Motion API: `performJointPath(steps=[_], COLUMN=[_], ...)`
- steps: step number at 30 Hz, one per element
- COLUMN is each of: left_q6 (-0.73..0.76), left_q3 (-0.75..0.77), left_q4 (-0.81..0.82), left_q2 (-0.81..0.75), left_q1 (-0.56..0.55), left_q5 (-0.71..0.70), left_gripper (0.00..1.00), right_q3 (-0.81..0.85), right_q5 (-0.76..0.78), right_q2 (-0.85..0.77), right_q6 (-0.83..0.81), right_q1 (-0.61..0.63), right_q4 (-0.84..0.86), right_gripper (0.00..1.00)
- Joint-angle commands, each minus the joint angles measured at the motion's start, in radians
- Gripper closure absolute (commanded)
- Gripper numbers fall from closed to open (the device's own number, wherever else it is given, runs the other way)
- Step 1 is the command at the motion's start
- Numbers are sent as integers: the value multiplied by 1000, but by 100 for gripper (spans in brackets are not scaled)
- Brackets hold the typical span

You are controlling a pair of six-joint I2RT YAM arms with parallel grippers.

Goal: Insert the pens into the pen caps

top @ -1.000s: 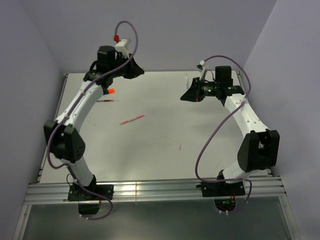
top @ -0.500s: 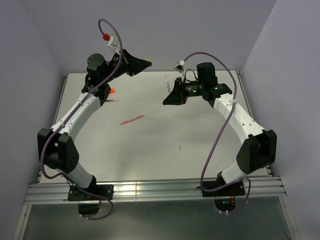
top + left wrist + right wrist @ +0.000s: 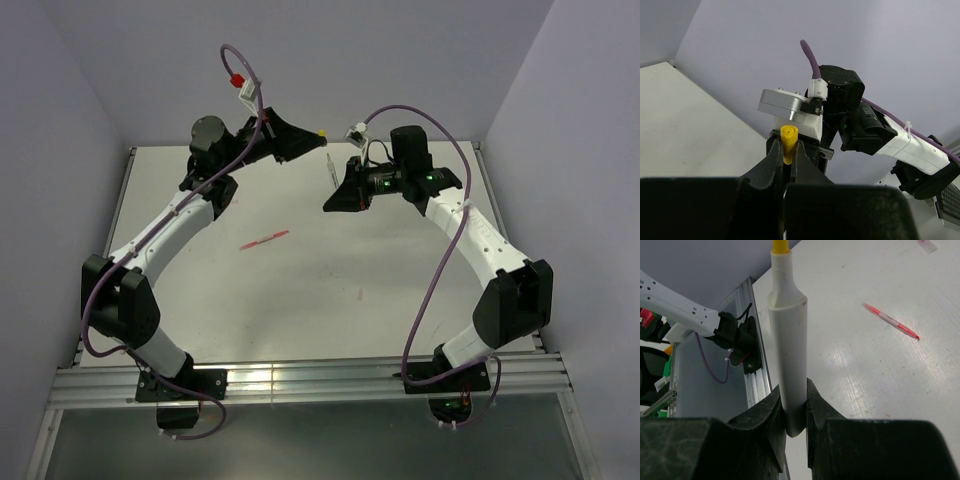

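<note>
1. My left tool (image 3: 786,152) is clenched on a yellow cap (image 3: 789,137), held high at the far side.
2. My right tool (image 3: 791,407) grips a white pen (image 3: 788,340), yellow-tipped.
3. A red pen (image 3: 264,239) lies on the table (image 3: 400,260), left of centre.

The table (image 3: 320,290) carries one red pen (image 3: 265,239) (lying flat).

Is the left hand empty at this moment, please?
No, the left hand is clamped on a small yellow cap that pokes out above it.
</note>
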Motion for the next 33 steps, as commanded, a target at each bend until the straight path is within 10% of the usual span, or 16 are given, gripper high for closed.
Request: performJointPath(steps=[1, 33], left_q6=[-6, 73], left_q3=[-7, 27], left_q4=[30, -54], left_q2=[-5, 18], left_q1=[-20, -21], left_q5=[15, -50], left_gripper=[100, 100], right_q3=[29, -30], right_q5=[1, 11], right_q2=[-45, -81], right_q6=[-3, -32], right_q1=[5, 4], right_q4=[18, 8], right_gripper=[100, 100])
